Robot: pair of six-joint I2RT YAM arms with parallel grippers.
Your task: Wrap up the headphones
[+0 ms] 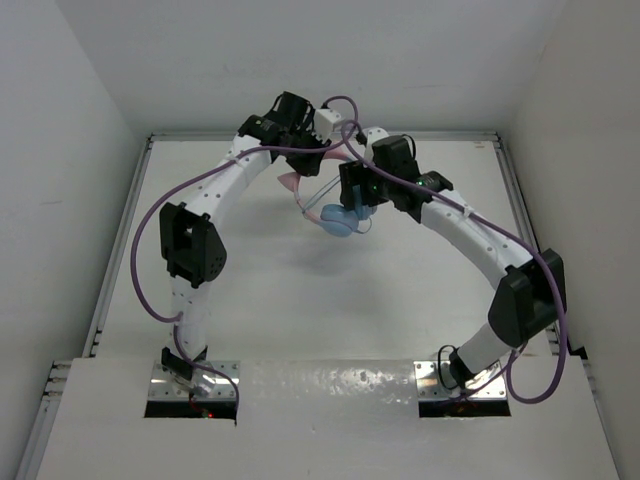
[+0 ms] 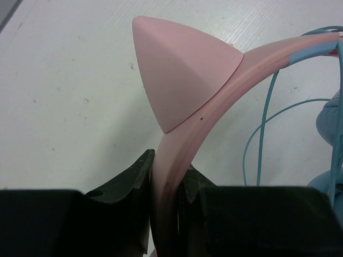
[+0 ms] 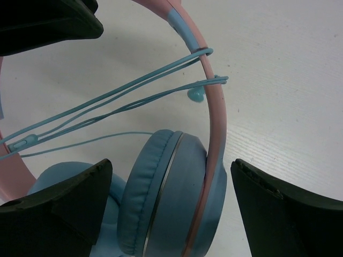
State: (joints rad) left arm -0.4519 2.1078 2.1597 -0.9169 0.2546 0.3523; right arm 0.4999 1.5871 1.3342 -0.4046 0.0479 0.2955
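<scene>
The headphones (image 1: 338,218) hang above the middle of the white table, between both arms. My left gripper (image 2: 169,171) is shut on the pink headband (image 2: 225,91), just below a cat ear (image 2: 182,69). The thin teal cable (image 3: 123,93) runs in several strands across to the headband (image 3: 214,118) and loops round it. My right gripper (image 3: 171,166) is open, its fingers (image 3: 69,203) on either side of one light blue ear cup (image 3: 171,209) with gaps on both sides. The second ear cup (image 3: 53,179) lies behind, partly hidden by a finger.
Thick purple robot cables (image 1: 150,240) loop beside both arms. White walls (image 1: 60,150) close in the table on the left, right and back. The table's raised rim (image 1: 120,250) runs along the left side. The left gripper's black body (image 3: 48,21) shows in the right wrist view.
</scene>
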